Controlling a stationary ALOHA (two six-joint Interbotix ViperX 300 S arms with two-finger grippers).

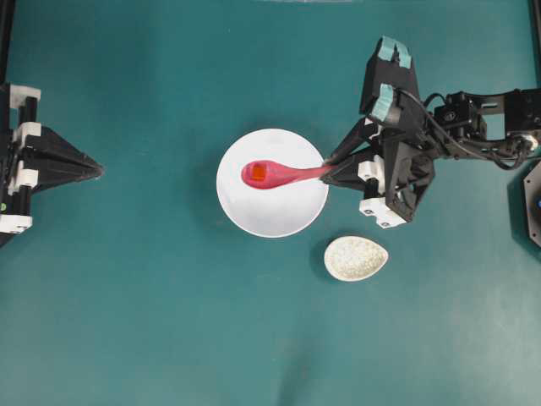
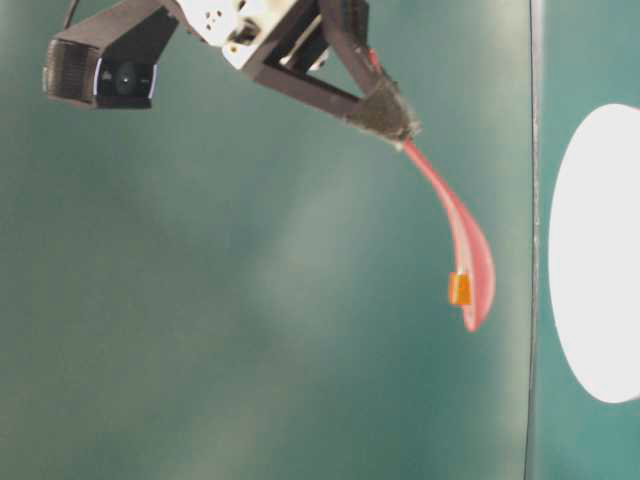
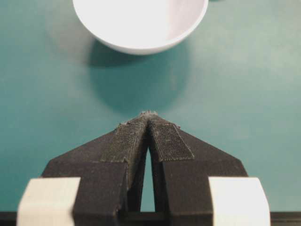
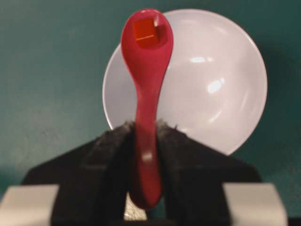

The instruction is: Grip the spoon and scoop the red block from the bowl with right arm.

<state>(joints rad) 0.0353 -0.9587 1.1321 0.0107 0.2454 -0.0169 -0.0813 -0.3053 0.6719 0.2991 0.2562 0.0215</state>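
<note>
The white bowl (image 1: 272,183) (image 4: 211,80) (image 3: 141,23) (image 2: 595,255) sits mid-table. My right gripper (image 1: 328,169) (image 4: 146,127) (image 2: 392,118) is shut on the handle of the pink-red spoon (image 1: 279,175) (image 4: 148,80) (image 2: 462,240). The spoon is held above the bowl, well clear of it in the table-level view. The tiny orange-red block (image 1: 258,172) (image 4: 144,32) (image 2: 460,289) lies in the spoon's scoop. My left gripper (image 1: 100,170) (image 3: 149,115) rests at the far left, shut and holding nothing, tips pointing at the bowl.
A small speckled cream oval dish (image 1: 356,258) lies on the teal table just right of and nearer than the bowl, below my right gripper. A black fixture (image 1: 532,203) sits at the right edge.
</note>
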